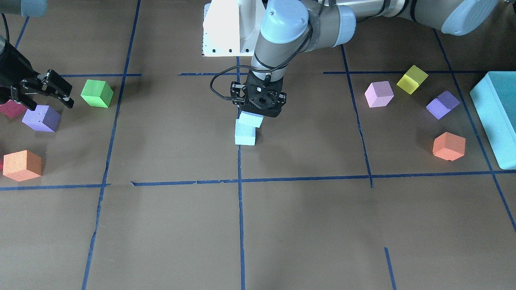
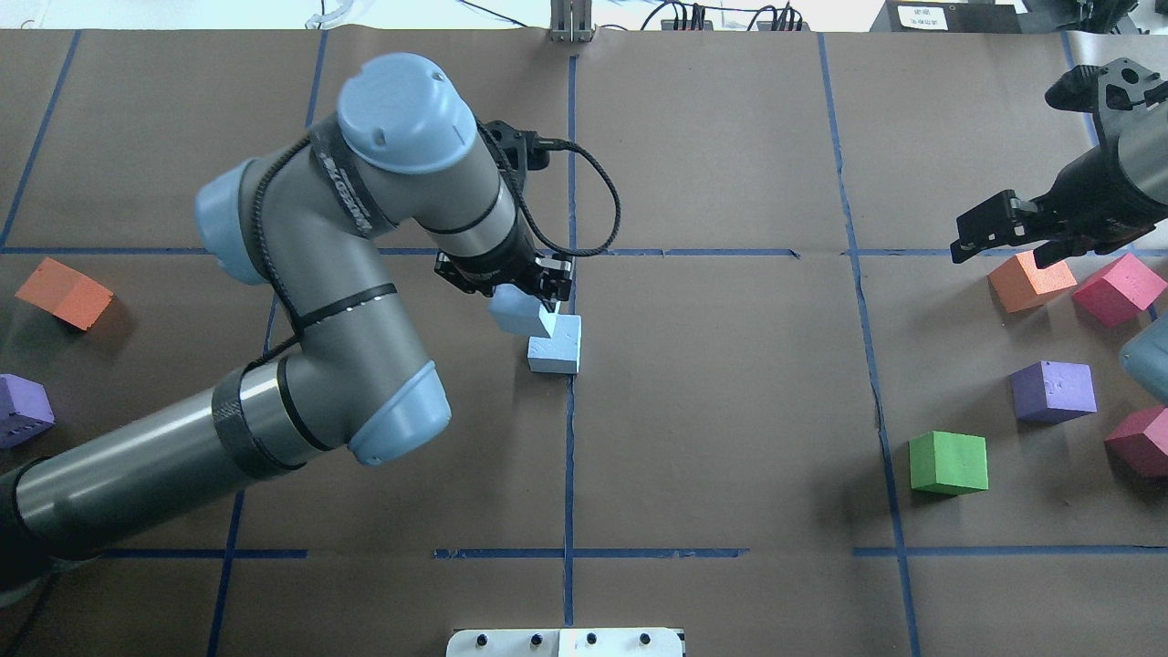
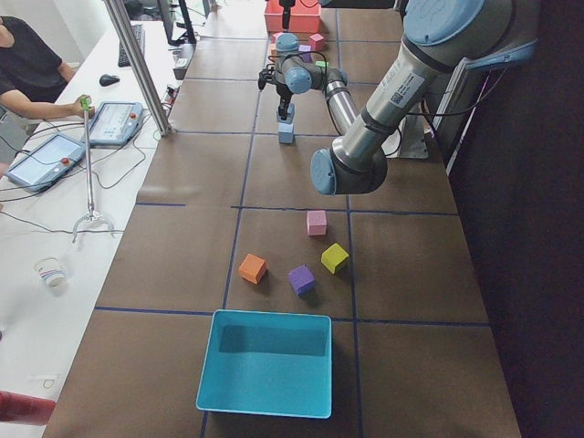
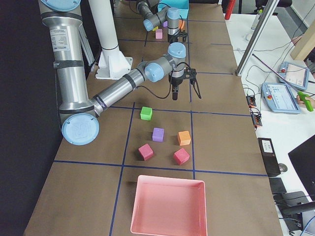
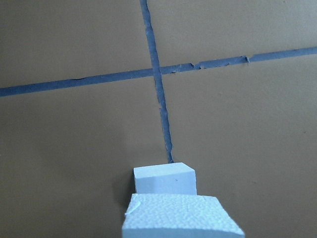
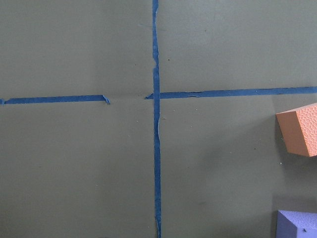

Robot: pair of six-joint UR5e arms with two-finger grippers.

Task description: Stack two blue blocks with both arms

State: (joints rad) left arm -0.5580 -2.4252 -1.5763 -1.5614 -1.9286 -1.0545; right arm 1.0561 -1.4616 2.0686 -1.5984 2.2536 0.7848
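**Two pale blue blocks at the centre of the worktop [image 1: 306,229].** You see the lower blue block [image 1: 245,135] resting flat on the brown paper, against a blue tape line [image 1: 240,209] that runs toward your side. The upper blue block [image 1: 251,119] is higher and off to one side of it, turned and not squarely aligned with it. Whether the two touch cannot be told.

The left hand [image 1: 258,108] points straight down and is clamped on the upper blue block, a finger on each of two opposite faces. The left arm [image 2: 301,274] reaches in from its own side and bends over the centre line. In the left wrist view the held block fills the lower edge, and the lower one lies just beyond it.

The right hand [image 1: 51,105] hovers well apart from the blocks, at the robot's right end of the worktop, fingers spread and holding nothing. Beneath it lies a violet cube [image 1: 41,118], with a green cube [image 1: 96,93], a magenta cube [image 1: 11,108] and an orange cube [image 1: 22,165] near.

At the opposite end you find a pink cube [image 1: 379,94], a yellow cube [image 1: 412,79], a second violet cube [image 1: 442,104] and a second orange cube [image 1: 448,146] beside a teal box [image 1: 498,117].
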